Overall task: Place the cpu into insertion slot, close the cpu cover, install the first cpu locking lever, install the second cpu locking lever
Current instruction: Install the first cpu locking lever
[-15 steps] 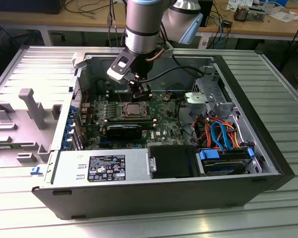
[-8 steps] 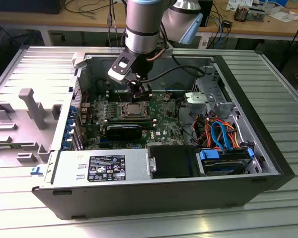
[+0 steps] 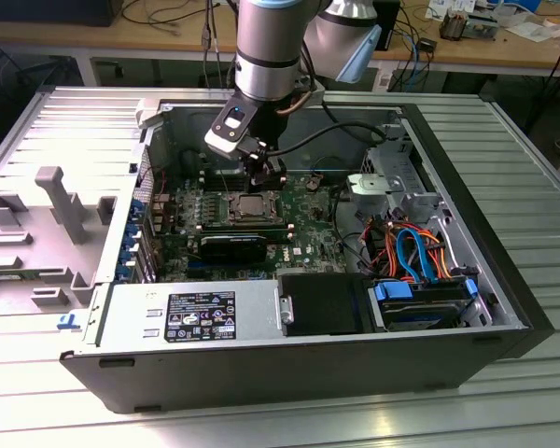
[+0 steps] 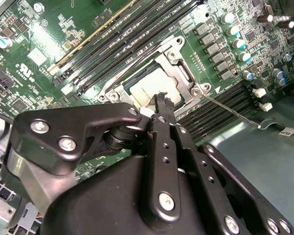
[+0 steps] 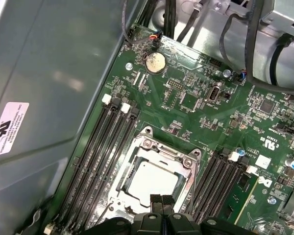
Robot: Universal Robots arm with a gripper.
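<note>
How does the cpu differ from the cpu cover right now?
The cpu is a solid, dull pale square; the cpu cover is a shinier open frame with a window. The cpu is smaller and shows through that window; the cpu cover surrounds it. Both are silver metal and appear to lie flat.

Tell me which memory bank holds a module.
The bank farther from the grey case wall: a green module stands in it; the wall-side bank is bare.
</note>
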